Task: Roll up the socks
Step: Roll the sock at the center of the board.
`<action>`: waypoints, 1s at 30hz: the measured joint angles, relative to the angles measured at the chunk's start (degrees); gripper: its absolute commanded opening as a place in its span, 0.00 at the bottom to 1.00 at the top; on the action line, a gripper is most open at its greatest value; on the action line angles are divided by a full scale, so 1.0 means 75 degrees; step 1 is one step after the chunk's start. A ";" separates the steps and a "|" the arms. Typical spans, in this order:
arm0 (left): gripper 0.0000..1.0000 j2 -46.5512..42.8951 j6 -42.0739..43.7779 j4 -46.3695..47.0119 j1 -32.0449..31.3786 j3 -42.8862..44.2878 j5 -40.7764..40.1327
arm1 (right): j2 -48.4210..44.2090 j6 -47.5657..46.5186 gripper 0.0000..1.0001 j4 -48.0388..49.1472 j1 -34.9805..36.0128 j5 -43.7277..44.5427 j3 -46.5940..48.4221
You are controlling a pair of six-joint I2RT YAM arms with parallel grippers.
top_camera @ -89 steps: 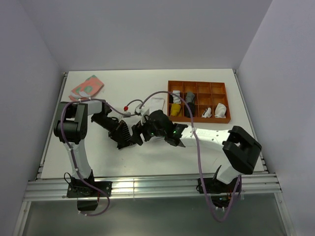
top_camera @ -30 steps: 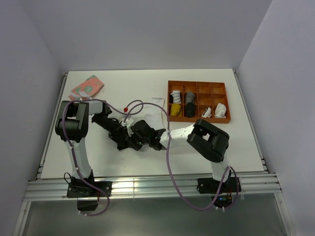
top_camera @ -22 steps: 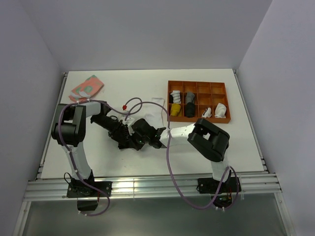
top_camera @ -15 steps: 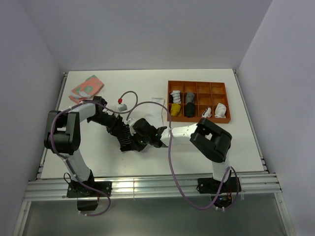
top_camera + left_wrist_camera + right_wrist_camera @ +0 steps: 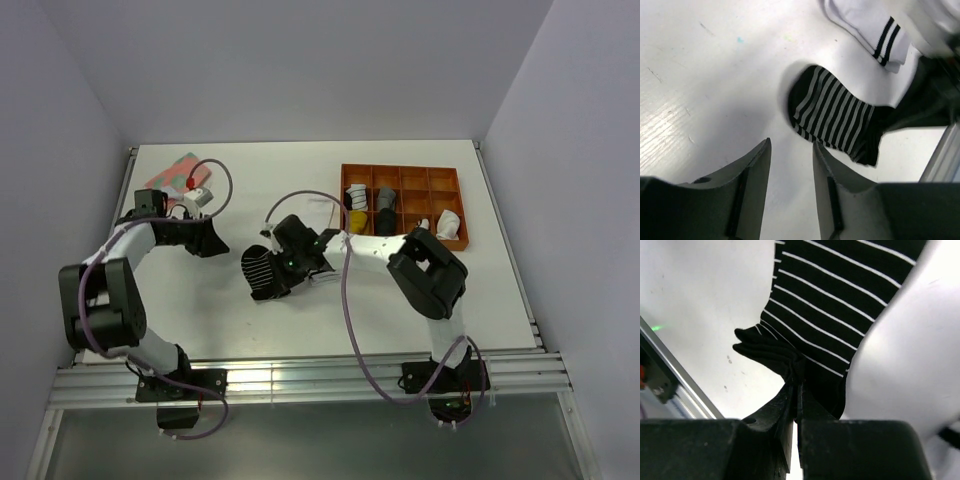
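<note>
Left gripper (image 5: 790,195) is backing off to 10 o'clock, jaws parted, empty; right gripper (image 5: 796,390) is clamping the sock (image 5: 262,272) alone, roll unfinished.

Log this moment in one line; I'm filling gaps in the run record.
right gripper: shut on black striped sock | left gripper: open, empty, clear of it | white sock: nearby | pink sock: far-left corner

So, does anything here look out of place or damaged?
Nothing looks damaged or spilled. The black striped sock is unrolled, one end crumpled in the shut right hand, with the left hand open and apart from it.
</note>
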 measured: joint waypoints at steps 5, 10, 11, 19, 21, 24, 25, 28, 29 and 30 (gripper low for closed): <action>0.49 -0.1530 0.0373 0.0300 -0.0312 -0.0670 -0.0347 | 0.0772 0.0108 0.00 -0.1128 -0.0574 -0.0609 0.1212; 0.52 -0.2226 0.1000 0.0624 -0.1332 -0.1250 -0.1110 | 0.1492 0.0227 0.00 -0.2092 -0.0883 -0.0968 0.2057; 0.53 -0.2396 0.1093 0.0714 -0.1632 -0.1489 -0.1303 | 0.1612 0.0289 0.00 -0.2232 -0.0906 -0.1142 0.2171; 0.57 -0.3599 0.1370 0.1145 -0.3503 -0.2704 -0.2465 | 0.1912 0.0580 0.00 -0.2856 -0.0953 -0.1871 0.2457; 0.59 -0.3637 0.1425 0.1323 -0.3719 -0.2748 -0.2672 | 0.2034 0.0638 0.00 -0.2967 -0.0982 -0.2052 0.2585; 0.59 -0.3681 0.1492 0.1606 -0.4074 -0.2900 -0.2923 | 0.2168 0.0711 0.00 -0.3080 -0.1035 -0.2308 0.2707; 0.59 -0.3701 0.1510 0.1673 -0.4223 -0.2981 -0.2993 | 0.2186 0.0755 0.00 -0.3104 -0.1061 -0.2372 0.2719; 0.58 -0.3739 0.1562 0.1795 -0.4651 -0.3223 -0.3159 | 0.2212 0.0868 0.00 -0.3200 -0.1148 -0.2474 0.2722; 0.59 -0.3739 0.1565 0.1836 -0.4759 -0.3287 -0.3194 | 0.2226 0.0909 0.00 -0.3223 -0.1174 -0.2509 0.2722; 0.58 -0.3736 0.1568 0.1862 -0.4838 -0.3337 -0.3229 | 0.2244 0.0941 0.00 -0.3249 -0.1204 -0.2553 0.2725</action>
